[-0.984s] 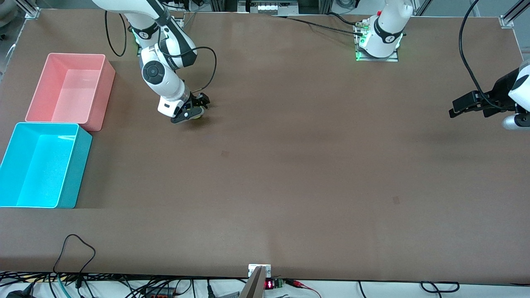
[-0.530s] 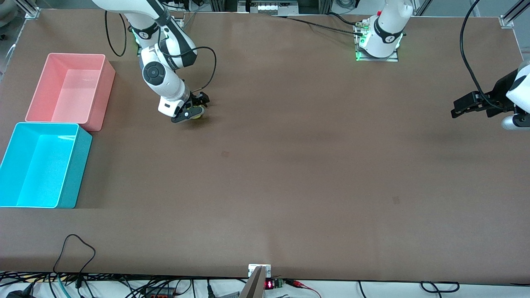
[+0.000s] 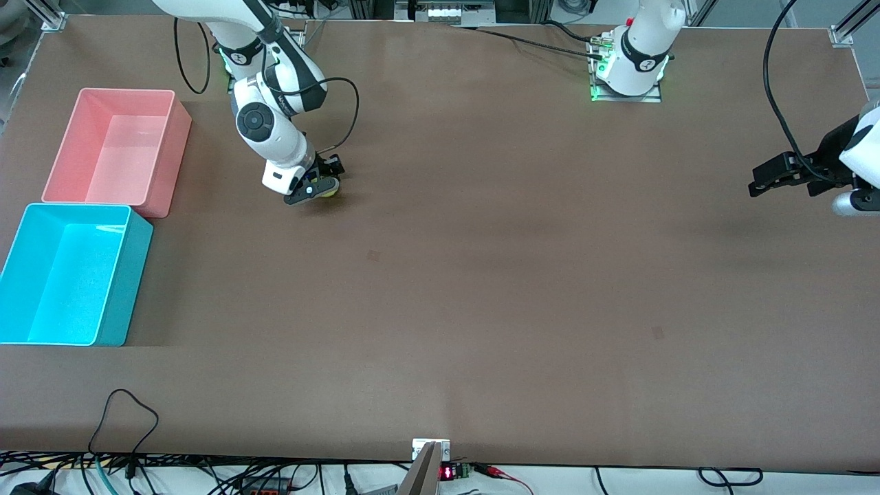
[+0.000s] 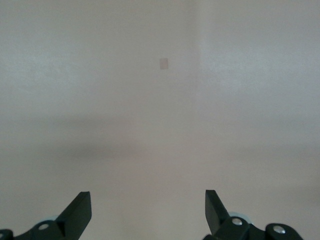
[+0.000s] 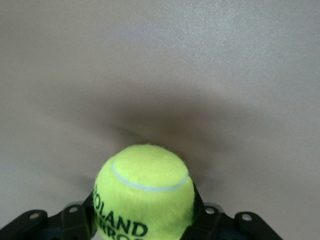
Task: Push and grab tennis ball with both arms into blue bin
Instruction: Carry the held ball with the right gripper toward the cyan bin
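Front view: the right gripper [image 3: 320, 184] is down at the table [image 3: 481, 275], clamped on the ball [image 3: 330, 192], well apart from the blue bin [image 3: 41, 275], which sits nearer the camera than the pink bin [image 3: 113, 148]. The left gripper [image 3: 773, 177] waits over the table's left-arm end.

Left wrist view: fingers [image 4: 77, 215] spread wide over bare table.

Right wrist view: the ball [image 5: 145, 192] sits between the fingers [image 5: 75, 220], lettered "OLAND".

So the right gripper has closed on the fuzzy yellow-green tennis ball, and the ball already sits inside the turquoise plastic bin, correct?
Not quite. The right gripper has closed on the fuzzy yellow-green tennis ball, but on the brown table, not in the turquoise plastic bin; the front view shows it.
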Robot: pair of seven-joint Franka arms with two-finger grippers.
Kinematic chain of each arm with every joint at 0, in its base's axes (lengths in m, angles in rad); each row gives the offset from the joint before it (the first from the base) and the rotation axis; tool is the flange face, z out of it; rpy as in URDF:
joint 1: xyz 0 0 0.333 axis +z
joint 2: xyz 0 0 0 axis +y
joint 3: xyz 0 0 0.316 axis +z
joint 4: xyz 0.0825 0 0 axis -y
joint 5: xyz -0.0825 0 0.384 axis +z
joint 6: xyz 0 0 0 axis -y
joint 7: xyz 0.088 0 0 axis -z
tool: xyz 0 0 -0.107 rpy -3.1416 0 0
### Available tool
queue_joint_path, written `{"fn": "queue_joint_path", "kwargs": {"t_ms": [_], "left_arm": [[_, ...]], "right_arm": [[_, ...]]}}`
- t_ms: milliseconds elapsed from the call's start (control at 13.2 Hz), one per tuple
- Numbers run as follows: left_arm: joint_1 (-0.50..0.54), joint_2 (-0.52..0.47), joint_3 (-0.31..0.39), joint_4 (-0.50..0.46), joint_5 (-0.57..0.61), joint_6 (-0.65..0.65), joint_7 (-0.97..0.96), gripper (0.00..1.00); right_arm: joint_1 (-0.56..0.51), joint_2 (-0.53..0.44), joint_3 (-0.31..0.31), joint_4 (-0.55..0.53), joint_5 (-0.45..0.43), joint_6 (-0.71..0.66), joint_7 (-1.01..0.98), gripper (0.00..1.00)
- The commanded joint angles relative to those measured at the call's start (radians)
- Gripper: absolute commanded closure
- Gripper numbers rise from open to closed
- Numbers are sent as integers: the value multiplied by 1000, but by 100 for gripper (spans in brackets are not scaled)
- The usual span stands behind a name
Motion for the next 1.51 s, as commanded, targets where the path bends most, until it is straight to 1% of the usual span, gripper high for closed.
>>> {"fn": "queue_joint_path", "kwargs": {"t_ms": [0,151,454,530,681,832,908,984,1135,1286,1362,1438], "left_arm": [[1,-17,-3,-10,19,-1,23,0],[1,-14,-3,-10,19,1,23,0],[-1,-14,-5,-9,19,1,23,0],[-1,-14,-3,-9,19,1,23,0],[1,-12,-3,-9,13,2,23,0],[1,-12,-3,-9,13,2,23,0],[1,-12,-3,-9,13,4,23,0],[0,-12,-3,-9,11,4,23,0],[-1,-12,-3,-9,11,4,23,0],[-1,-12,-3,-9,11,4,23,0],[1,-12,-3,-9,10,4,23,0],[1,-12,-3,-7,10,4,23,0]], "right_arm": [[-8,-1,-3,21,-6,-7,-15,89],[-29,-25,-15,67,-8,-20,-18,91],[-49,-79,-123,176,-12,-123,-21,91],[-49,-84,-165,215,-14,-169,-23,91],[-52,-91,-238,314,-15,-311,-58,91],[-58,-69,-324,459,-15,-498,-121,91],[-64,-59,-357,508,-15,-564,-154,91],[-70,-58,-392,530,-17,-600,-194,91],[-89,-58,-470,556,-27,-648,-259,91],[-126,-41,-542,593,-98,-660,-364,91],[-153,-26,-570,610,-128,-660,-409,91],[-184,-9,-582,622,-142,-659,-447,91]]}}
